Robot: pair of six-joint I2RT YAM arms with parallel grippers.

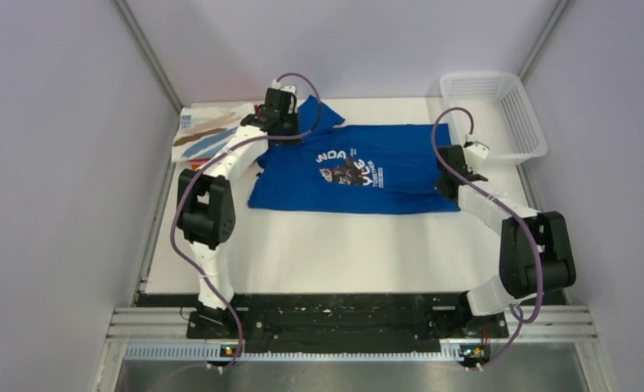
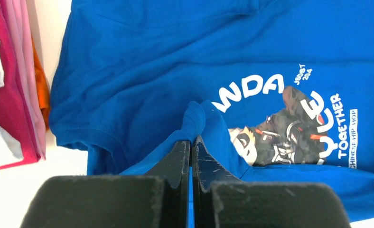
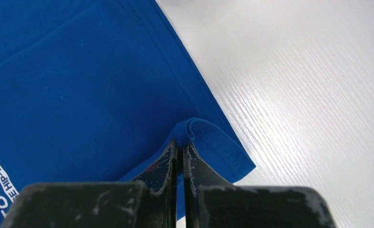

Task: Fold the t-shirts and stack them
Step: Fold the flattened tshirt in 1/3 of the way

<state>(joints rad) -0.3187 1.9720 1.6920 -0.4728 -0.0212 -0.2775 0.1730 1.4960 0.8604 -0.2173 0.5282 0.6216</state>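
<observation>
Blue shirt (image 1: 360, 171): spread flat, print up, across the far middle of the table (image 1: 319, 253). Its shoulder end is to the left and its hem to the right.
Left gripper (image 2: 191, 142): fingers pressed together on a raised pinch of blue cloth just beside the white lettering, at the shirt's left end.
Right gripper (image 3: 180, 145): clamped on a small fold of the stitched hem at the shirt's right end, with bare table just beyond it.
Why held so: with one arm at each end, I'd judge the pair mean to lift one long edge evenly and carry it over without the cloth twisting.
Other shirts (image 2: 14, 95): a pile at the far left corner, showing red, pink and orange edges, just beside the blue shirt's left end. That is likely where the stack goes.
Basket (image 1: 498, 114): white mesh, at the far right corner, apart from the shirt.
</observation>
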